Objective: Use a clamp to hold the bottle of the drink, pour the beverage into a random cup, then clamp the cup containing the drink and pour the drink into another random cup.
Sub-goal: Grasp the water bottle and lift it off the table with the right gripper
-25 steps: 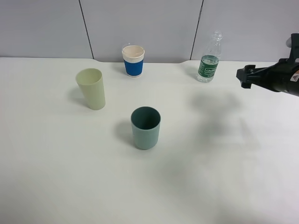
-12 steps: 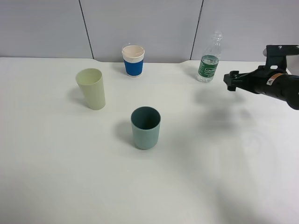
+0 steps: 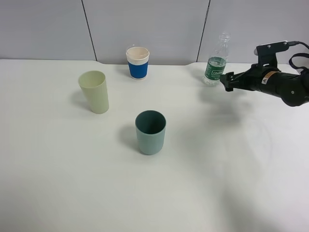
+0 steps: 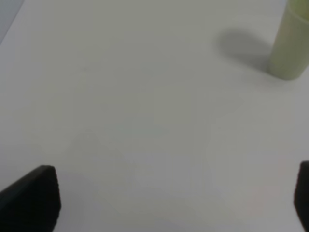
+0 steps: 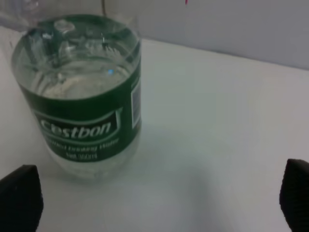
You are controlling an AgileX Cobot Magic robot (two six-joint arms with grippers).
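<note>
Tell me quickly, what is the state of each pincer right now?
Left pincer: open, holding nothing.
Right pincer: open, holding nothing; the bottle stands just ahead of it, not gripped.

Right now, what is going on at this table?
The right gripper, jaws open, is close to the upright water bottle at the back of the table, not yet gripping it. The left gripper is open too, holding nothing, above bare table near the pale green cup. The teal cup and the blue-sleeved paper cup stand apart from both grippers, so no pouring has begun.
</note>
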